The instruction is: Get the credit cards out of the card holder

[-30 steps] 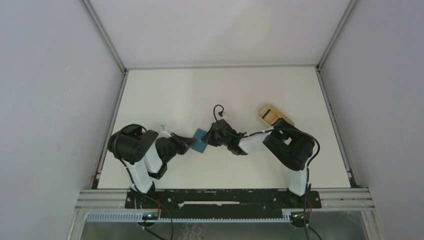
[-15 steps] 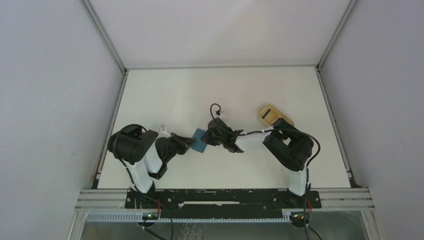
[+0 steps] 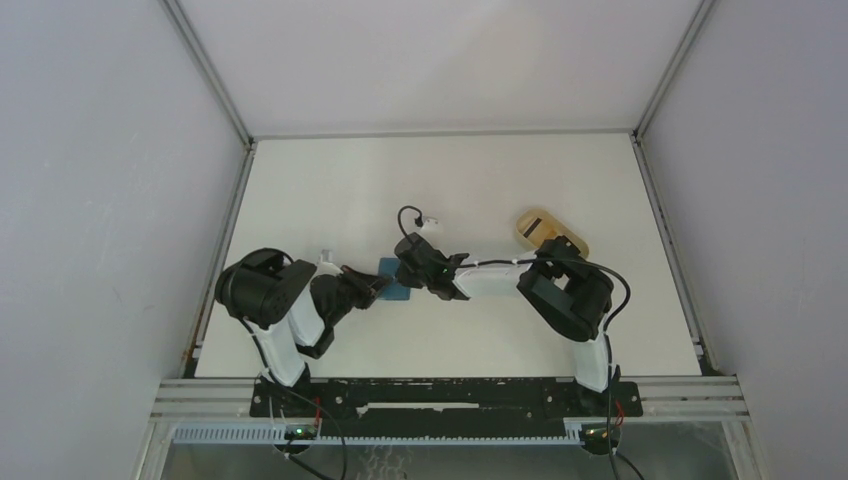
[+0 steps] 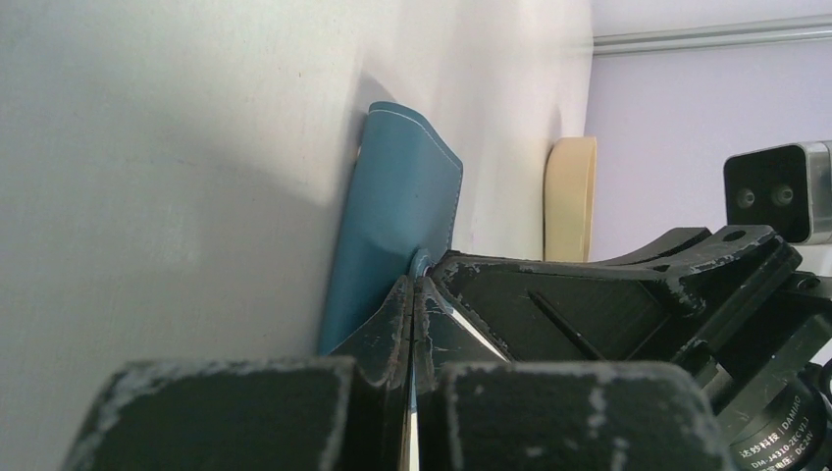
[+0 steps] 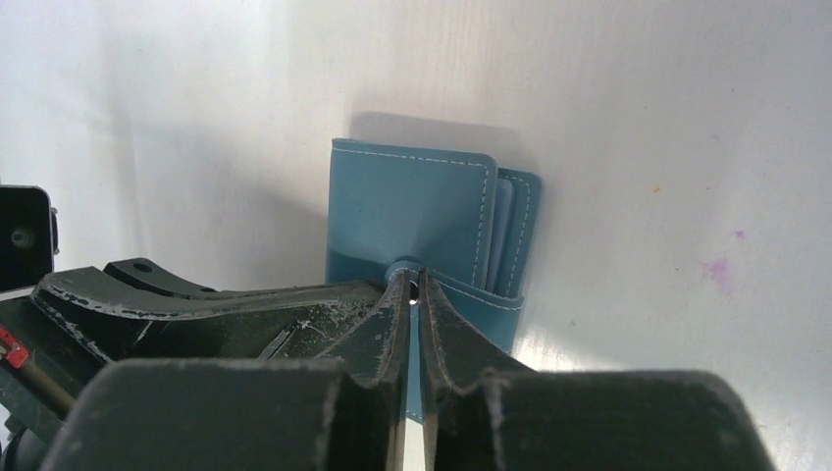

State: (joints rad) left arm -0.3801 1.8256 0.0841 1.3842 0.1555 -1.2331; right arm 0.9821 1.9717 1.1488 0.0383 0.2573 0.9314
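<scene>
Now meeting nose to nose near the middle of the white table [image 3: 330, 180], the two arms are both working on the teal-blue card holder [image 5: 407, 211]. It is lying flat on the tabletop, between the two wrists and a little left of centre in the overhead view.

The left gripper [image 4: 412, 289] is reaching in from the left. Its fingers are pressing together on thin teal material at the holder's near edge, right at the small round snap [image 4: 422, 263].

The right gripper [image 5: 412, 285] is coming in from the opposite side. Its fingers are likewise closing to a sliver, with a strip of the holder's tab running down between them. The two sets of fingertips are all but touching at the snap.

In the right wrist view the holder is lying folded, with the stitched top cover facing up. Paler blue layers are peeking out along its right edge [image 5: 510, 231]. Whether a card is among them cannot be told.

Well apart from the holder, a tan raised-sided tray with a dark stripe is lying on the table to the far right, just beyond the right arm's elbow, which is partly covering it.
</scene>
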